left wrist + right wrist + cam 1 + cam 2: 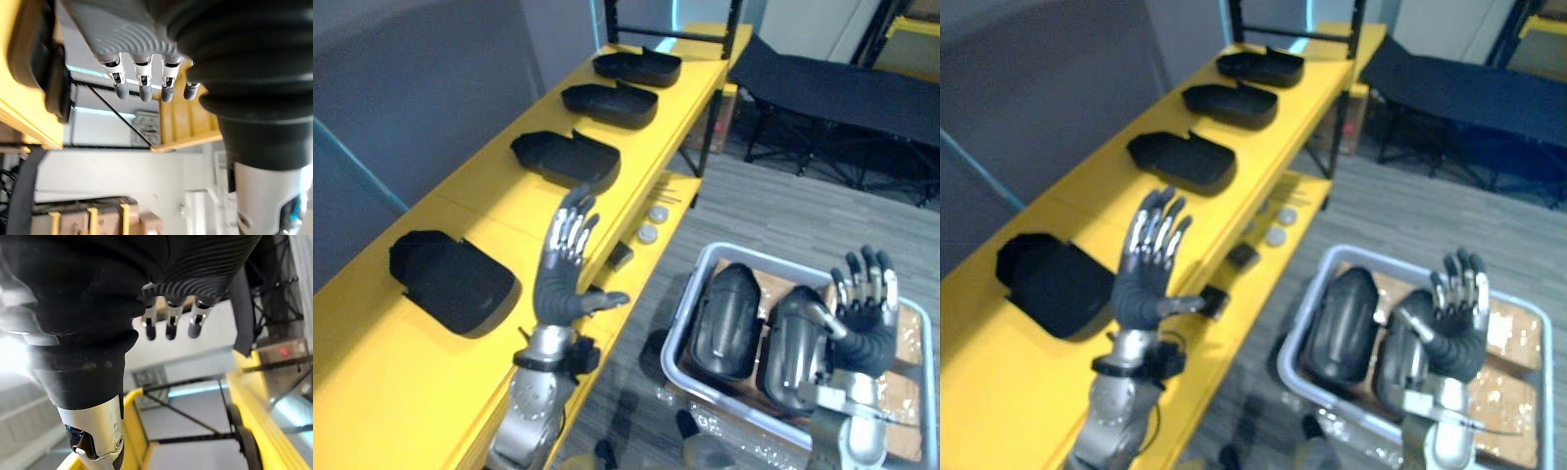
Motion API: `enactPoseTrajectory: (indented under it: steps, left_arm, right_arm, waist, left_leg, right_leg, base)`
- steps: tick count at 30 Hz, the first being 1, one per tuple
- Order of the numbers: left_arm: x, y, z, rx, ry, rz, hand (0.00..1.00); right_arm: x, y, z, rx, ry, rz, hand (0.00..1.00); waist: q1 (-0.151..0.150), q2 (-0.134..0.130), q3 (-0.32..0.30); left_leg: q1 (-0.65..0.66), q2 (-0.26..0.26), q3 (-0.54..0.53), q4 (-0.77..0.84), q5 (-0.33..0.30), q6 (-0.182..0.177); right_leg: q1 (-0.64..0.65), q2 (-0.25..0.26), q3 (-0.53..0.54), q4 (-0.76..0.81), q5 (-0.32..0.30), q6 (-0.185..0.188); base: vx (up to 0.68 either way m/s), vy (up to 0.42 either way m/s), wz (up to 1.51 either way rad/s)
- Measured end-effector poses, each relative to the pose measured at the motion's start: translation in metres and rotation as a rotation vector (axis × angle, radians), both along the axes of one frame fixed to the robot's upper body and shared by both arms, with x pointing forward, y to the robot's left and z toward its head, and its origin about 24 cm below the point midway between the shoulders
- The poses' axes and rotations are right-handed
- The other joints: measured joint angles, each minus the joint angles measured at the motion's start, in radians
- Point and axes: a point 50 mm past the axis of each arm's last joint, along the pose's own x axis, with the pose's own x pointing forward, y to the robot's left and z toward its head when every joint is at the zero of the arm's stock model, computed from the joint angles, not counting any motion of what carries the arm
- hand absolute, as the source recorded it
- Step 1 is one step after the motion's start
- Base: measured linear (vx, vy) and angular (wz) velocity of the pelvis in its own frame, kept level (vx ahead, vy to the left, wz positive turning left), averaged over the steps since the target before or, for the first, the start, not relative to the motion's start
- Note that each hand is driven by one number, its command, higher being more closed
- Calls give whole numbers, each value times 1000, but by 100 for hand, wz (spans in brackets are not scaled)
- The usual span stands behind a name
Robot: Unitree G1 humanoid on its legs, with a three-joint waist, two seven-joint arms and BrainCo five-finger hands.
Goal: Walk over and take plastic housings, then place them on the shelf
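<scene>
Left robot hand (566, 279) and right robot hand (867, 318) are hovering open, empty; plastic housings (729, 308) lying in grey bin (713, 253).

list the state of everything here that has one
left robot hand, open, raised, empty
right robot hand, open, raised, empty
shelf housings, four lying hollow side up on the yellow shelf
bin housings, two lying side by side, domed side up
grey bin, on the floor, holding two housings
</scene>
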Motion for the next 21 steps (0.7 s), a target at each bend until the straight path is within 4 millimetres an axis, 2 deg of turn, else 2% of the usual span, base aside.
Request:
enactPoseTrajectory:
  steps: [4,9,12,13,14,15,16,17,19,21]
  left_arm:
    - [1,3,7,-18,-54,41,0]
    - [2,-7,21,-37,-153,20,0]
    - [-3,-12,19,-45,-141,-11,0]
    - [-4,-11,17,-40,-128,1,0]
    - [-4,-11,16,-42,-120,8,0]
    - [-4,-9,14,-41,-111,23,0]
    - [-4,-6,13,-39,-102,36,0]
    - [-3,-3,12,-38,-92,56,0]
    - [-1,3,14,8,-103,101,0]
    - [4,11,15,69,-89,159,0]
  right_arm:
    - [8,5,4,25,-27,30,0]
    - [12,10,0,86,1,-27,0]
    - [-6,9,-19,148,83,-88,0]
    - [-16,10,-22,158,75,-68,0]
    - [-20,10,-22,156,61,-59,0]
    - [-22,11,-19,149,25,-45,0]
    - [-22,11,-15,142,-11,-34,0]
    - [-19,11,-6,154,-117,10,0]
    - [3,13,11,150,-253,40,0]
    - [56,24,23,176,-305,90,0]
  waist:
    - [7,-9,65]
    - [10,-24,111]
    - [12,-35,126]
    - [12,-40,140]
    - [11,-43,142]
    - [15,-53,144]
    - [20,-57,142]
    - [33,-59,142]
    - [57,-66,138]
    - [124,-73,117]
  left_leg:
    - [-56,-6,-1,38,-3,8]
    - [-77,-25,-18,112,-26,20]
    - [-57,11,-12,189,-100,23]
    - [-46,57,39,203,-112,36]
    - [-39,71,57,204,-112,37]
    - [-28,91,90,203,-111,37]
    - [-22,101,106,203,-111,37]
    - [-9,117,136,202,-109,34]
    - [-1,137,164,195,-94,23]
    - [2,170,211,147,-43,-7]
  right_leg:
    - [-76,-8,-54,83,-12,4]
    - [-145,-2,-67,268,-94,22]
    - [-151,50,-27,311,-84,36]
    - [-138,55,-37,284,-72,28]
    - [-143,48,-61,289,-75,11]
    - [-167,35,-111,372,-97,-21]
    - [-178,20,-142,431,-118,-34]
    - [-176,-15,-185,529,-155,-32]
    - [-133,-87,-244,582,-205,-38]
    - [-62,-214,-346,527,-228,-59]
  base:
    - [-67,60,0]
    - [-40,25,2]
    - [-74,71,-90]
    - [-141,98,-107]
    - [-147,95,-108]
    - [-93,101,-74]
    - [-78,73,-88]
    - [-78,-18,-76]
    - [-94,-117,-66]
    - [-136,-268,-71]
